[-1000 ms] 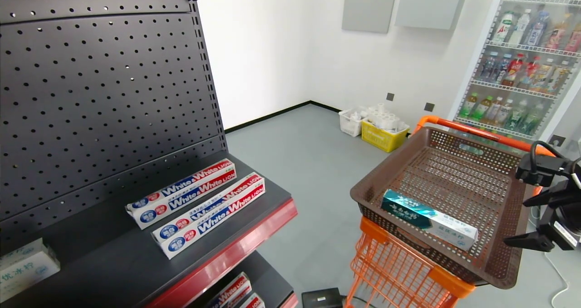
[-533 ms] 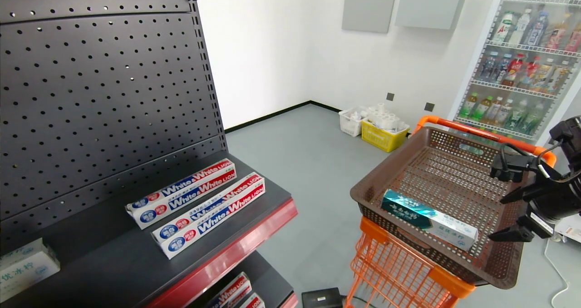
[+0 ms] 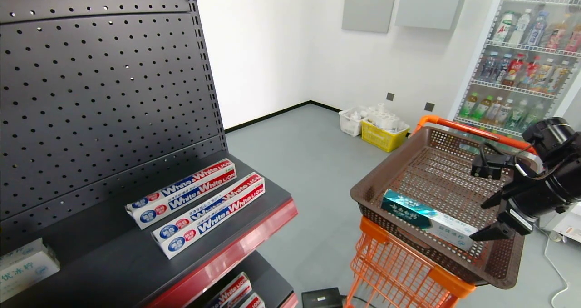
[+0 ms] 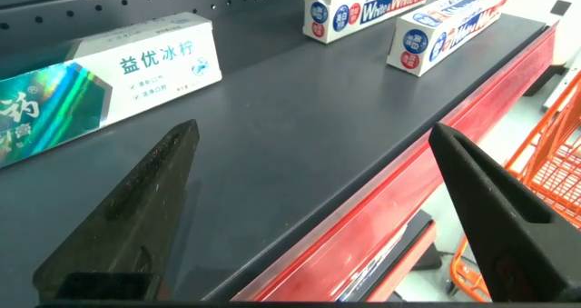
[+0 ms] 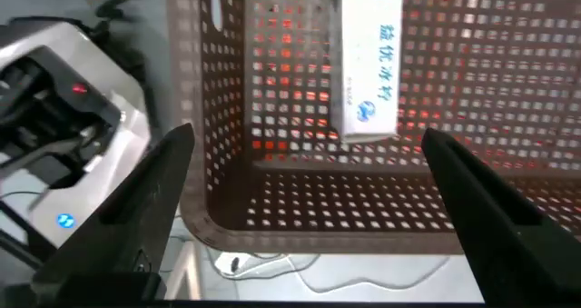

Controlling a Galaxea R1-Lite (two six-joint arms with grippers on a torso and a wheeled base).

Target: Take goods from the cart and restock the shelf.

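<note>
A teal and white toothpaste box [image 3: 429, 219] lies in the brown perforated basket [image 3: 363, 181] on top of the orange cart [image 3: 395, 271]. My right gripper [image 3: 476, 222] hangs open over the basket's near right corner, its fingertips just beside the box's white end. In the right wrist view the box [image 5: 370, 63] lies ahead of the open right gripper [image 5: 309, 135], apart from it. My left gripper [image 4: 315, 131] is open and holds nothing, low over the dark shelf board [image 4: 272, 117]. A teal and white box [image 4: 100, 72] lies on that shelf beyond it.
Two red, white and blue toothpaste boxes [image 3: 181, 192] [image 3: 209, 213] lie side by side on the shelf [image 3: 113, 253] before the pegboard [image 3: 104, 94]. A lower shelf [image 3: 236, 290] holds more boxes. Yellow and white bins [image 3: 383, 133] and a drinks fridge [image 3: 522, 62] stand behind the cart.
My right arm has moved left from the picture's right edge over the basket, bringing its open gripper close to the toothpaste box. The box and the shelf goods have not moved.
</note>
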